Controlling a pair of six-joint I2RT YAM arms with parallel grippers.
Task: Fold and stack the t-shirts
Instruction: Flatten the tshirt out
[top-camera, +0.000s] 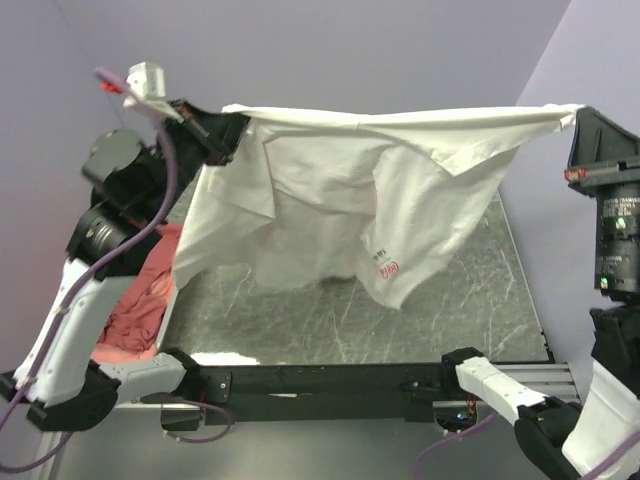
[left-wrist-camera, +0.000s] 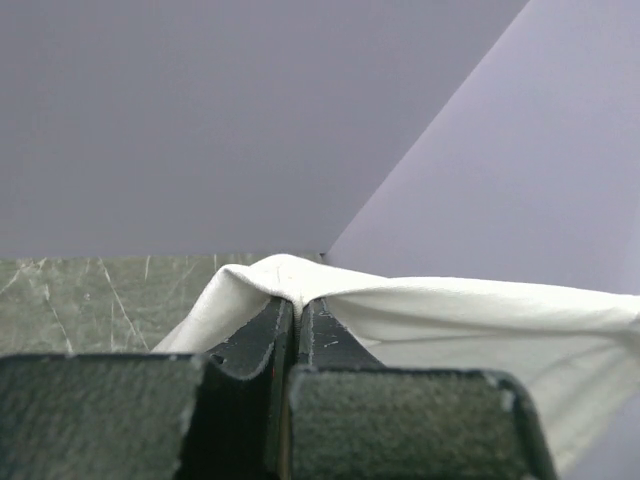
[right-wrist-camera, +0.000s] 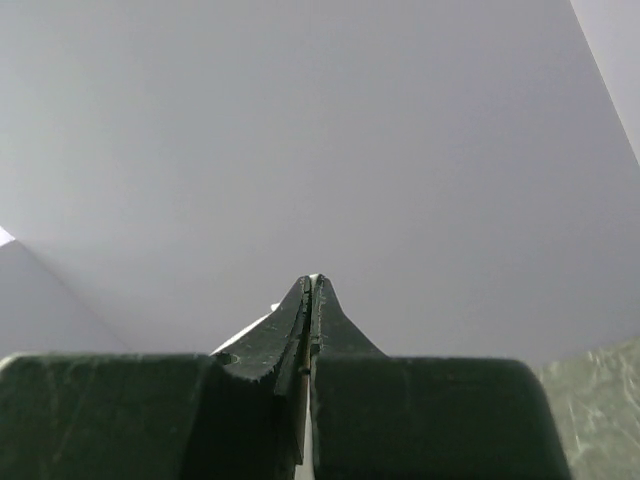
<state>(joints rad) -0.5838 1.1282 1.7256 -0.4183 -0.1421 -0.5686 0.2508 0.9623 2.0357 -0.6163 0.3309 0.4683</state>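
A: Where is the white t-shirt (top-camera: 340, 190)?

B: It hangs in the air between the two arms, over the dark surface (top-camera: 440, 330). Its top edge is pulled nearly straight from left to right, and the rest falls down in loose folds. A small red print (top-camera: 388, 268) shows near the low right part.

A: Does it touch the surface?

B: The lowest fold comes very near to it, but I cannot tell if it touches.

A: How are the left fingers (left-wrist-camera: 272, 328)?

B: Pressed fully together, with a fold of the white cloth pinched at their tips.

A: And the right fingers (right-wrist-camera: 335, 310)?

B: Also fully together. From the wrist only a thin white line shows between them; from above, the right corner of the t-shirt ends exactly at them.

A: Other t-shirts?

B: The pink t-shirts (top-camera: 140, 300) lie in a heap at the left edge, beside the left arm.
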